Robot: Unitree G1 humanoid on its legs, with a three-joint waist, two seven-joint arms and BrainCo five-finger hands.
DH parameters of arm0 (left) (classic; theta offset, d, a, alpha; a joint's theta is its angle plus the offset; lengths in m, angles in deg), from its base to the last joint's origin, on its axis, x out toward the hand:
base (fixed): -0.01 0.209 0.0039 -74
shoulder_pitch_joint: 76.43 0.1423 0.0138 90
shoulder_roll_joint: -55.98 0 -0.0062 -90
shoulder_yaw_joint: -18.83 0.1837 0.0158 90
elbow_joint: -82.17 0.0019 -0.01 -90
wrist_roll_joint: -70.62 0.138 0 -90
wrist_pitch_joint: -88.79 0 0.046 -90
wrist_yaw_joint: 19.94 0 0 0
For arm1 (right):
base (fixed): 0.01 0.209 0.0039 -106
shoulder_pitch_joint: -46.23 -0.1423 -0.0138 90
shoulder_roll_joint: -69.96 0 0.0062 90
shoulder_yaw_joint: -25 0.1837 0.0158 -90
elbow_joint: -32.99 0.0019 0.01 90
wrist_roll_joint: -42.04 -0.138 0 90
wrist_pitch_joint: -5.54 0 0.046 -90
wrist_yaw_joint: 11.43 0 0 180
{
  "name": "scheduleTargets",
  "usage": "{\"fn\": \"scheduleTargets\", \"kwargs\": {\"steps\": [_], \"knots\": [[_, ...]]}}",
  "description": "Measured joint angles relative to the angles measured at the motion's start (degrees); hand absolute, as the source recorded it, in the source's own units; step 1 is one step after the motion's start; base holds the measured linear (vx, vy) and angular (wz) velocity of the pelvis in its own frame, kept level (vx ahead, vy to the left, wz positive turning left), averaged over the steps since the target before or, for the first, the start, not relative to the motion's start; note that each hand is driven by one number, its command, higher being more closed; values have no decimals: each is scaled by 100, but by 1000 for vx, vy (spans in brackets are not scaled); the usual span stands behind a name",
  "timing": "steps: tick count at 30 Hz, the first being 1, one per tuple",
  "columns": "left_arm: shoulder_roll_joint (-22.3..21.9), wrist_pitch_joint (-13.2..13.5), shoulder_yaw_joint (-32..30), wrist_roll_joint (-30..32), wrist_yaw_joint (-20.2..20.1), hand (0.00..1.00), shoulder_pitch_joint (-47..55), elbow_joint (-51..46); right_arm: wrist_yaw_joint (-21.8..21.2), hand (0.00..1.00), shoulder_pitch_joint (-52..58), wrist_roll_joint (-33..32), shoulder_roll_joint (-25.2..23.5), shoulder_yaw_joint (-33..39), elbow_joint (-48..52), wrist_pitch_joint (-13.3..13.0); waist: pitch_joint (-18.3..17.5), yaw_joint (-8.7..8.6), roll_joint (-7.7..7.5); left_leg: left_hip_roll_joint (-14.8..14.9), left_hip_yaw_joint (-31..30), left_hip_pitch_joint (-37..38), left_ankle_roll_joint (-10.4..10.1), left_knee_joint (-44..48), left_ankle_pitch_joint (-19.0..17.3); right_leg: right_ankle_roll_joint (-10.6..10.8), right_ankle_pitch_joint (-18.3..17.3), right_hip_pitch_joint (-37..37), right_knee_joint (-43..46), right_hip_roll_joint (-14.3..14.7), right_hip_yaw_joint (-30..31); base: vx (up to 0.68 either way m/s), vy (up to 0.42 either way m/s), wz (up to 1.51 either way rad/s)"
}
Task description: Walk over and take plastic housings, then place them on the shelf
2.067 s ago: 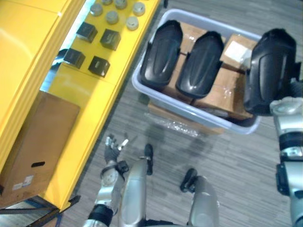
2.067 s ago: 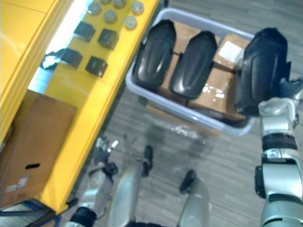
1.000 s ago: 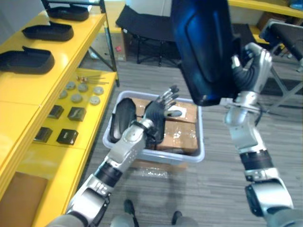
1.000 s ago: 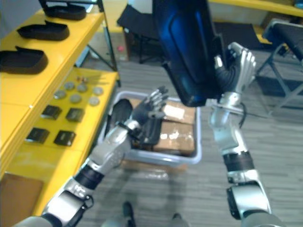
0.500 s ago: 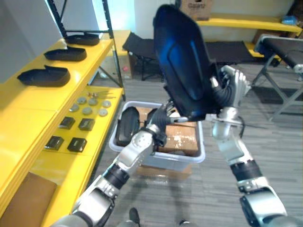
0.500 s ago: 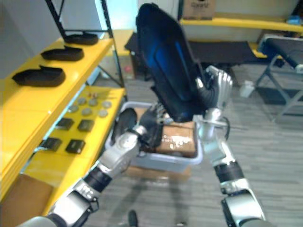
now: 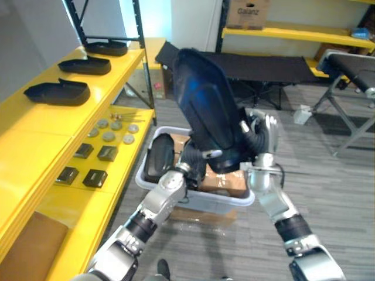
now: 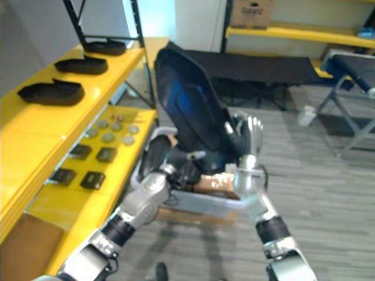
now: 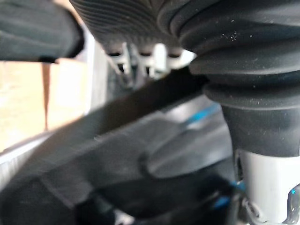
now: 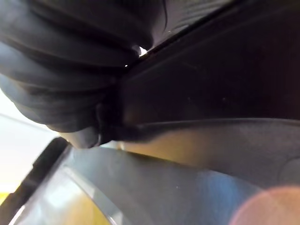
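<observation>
A large black plastic housing (image 7: 208, 108) is held upright and tilted in mid-air above a grey tote (image 7: 231, 202). My right hand (image 7: 259, 136) is shut on its right edge, fingers curled round the rim. From the lower left my left hand (image 7: 187, 163) reaches up to the housing's lower end, and its fingers are hidden behind that end. Another black housing (image 7: 159, 158) stands in the tote beside brown cartons (image 7: 225, 181). The left wrist view has the housing's dark edge (image 9: 140, 136) close under the ribbed cover (image 9: 140, 18).
A yellow shelf (image 7: 35, 126) runs along the left and carries three black housings (image 7: 57, 92). Its lower level holds grey discs (image 7: 111, 130), small black boxes (image 7: 94, 159) and a brown carton (image 7: 23, 246). A black cot (image 7: 263, 64) and more yellow racking stand behind.
The camera has tipped up from the floor. My right hand has brought the housing higher and leftward, and my left hand has risen from the tote to its lower end.
</observation>
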Motion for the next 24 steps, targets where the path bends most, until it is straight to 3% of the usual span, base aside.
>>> {"fn": "scheduleTargets", "kwargs": {"steps": [6,19,20,24], "knots": [[-124,226,-70,-230,176,100,195,103,52,100,333,-127,-236,-138,-122,-43,-26,21,-40,11,-14,17,0,-1,-1,-40,-28,4,16,-5,3,0,0,0],[-156,418,-151,-392,438,100,457,132,414,100,698,-263,-548,-509,-44,-147,-108,27,-159,13,-37,17,-27,-1,-25,-39,-28,3,-3,-16,1,0,0,0],[-156,420,-146,-392,437,100,457,131,417,0,723,-262,-548,-509,-26,-147,-108,27,-159,13,-38,17,-27,-1,-25,-39,-28,3,-3,-16,1,0,0,0],[-153,438,-118,-388,436,100,457,120,417,0,861,-270,-516,-645,34,-281,-109,18,-160,15,-37,16,-26,0,-25,-39,-28,4,-11,-13,1,0,0,0]]}}
